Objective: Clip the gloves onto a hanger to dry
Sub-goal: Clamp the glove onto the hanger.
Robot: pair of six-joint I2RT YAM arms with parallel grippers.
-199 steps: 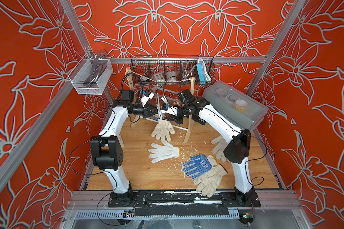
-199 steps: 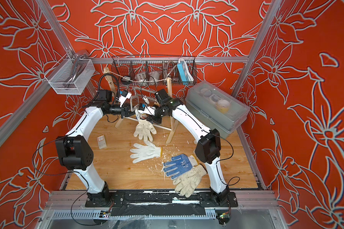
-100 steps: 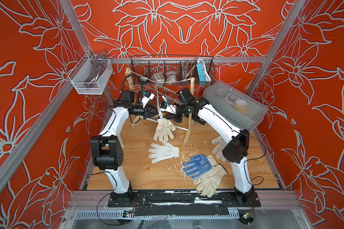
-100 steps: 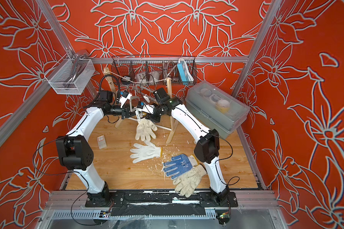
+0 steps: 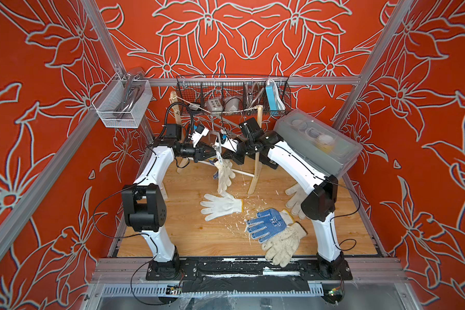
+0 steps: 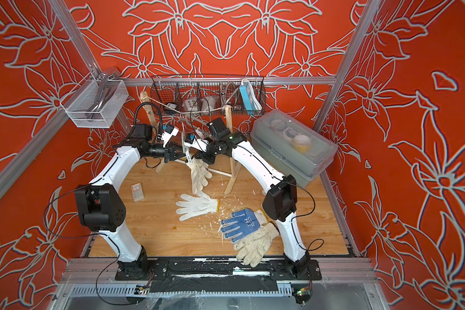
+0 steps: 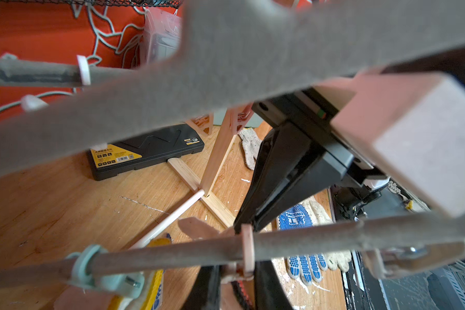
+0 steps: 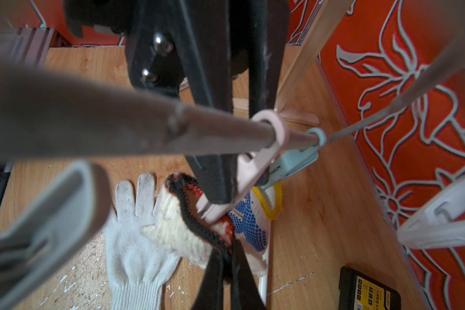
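A grey hanger point(image 5: 227, 126) with clips hangs from a string between two wooden posts. My left gripper point(image 7: 235, 281) is shut on its pink clip point(image 8: 242, 174), seen from above in a top view point(image 5: 215, 155). My right gripper point(image 8: 226, 257) is shut on the black-and-red cuff of an off-white glove point(image 8: 177, 230), and that cuff sits at the pink clip's mouth. This glove dangles below the hanger point(image 5: 224, 174). A teal clip point(image 8: 293, 161) holds a blue-dotted glove point(image 8: 250, 217) by its yellow cuff. On the table lie a white glove point(image 5: 220, 206), a blue-dotted glove point(image 5: 266, 222) and an off-white glove point(image 5: 282, 244).
Another glove point(image 5: 293, 196) lies partly behind the right arm. A black case point(image 7: 145, 153) lies by the wooden stand point(image 5: 255, 166). A wire basket point(image 5: 231, 96) and a lidded plastic bin point(image 5: 317, 139) are at the back. A small box point(image 6: 137, 192) lies at the left, with white scraps about.
The right arm and the dangling glove have shifted a little at the hanger. Both grips are the same as before.
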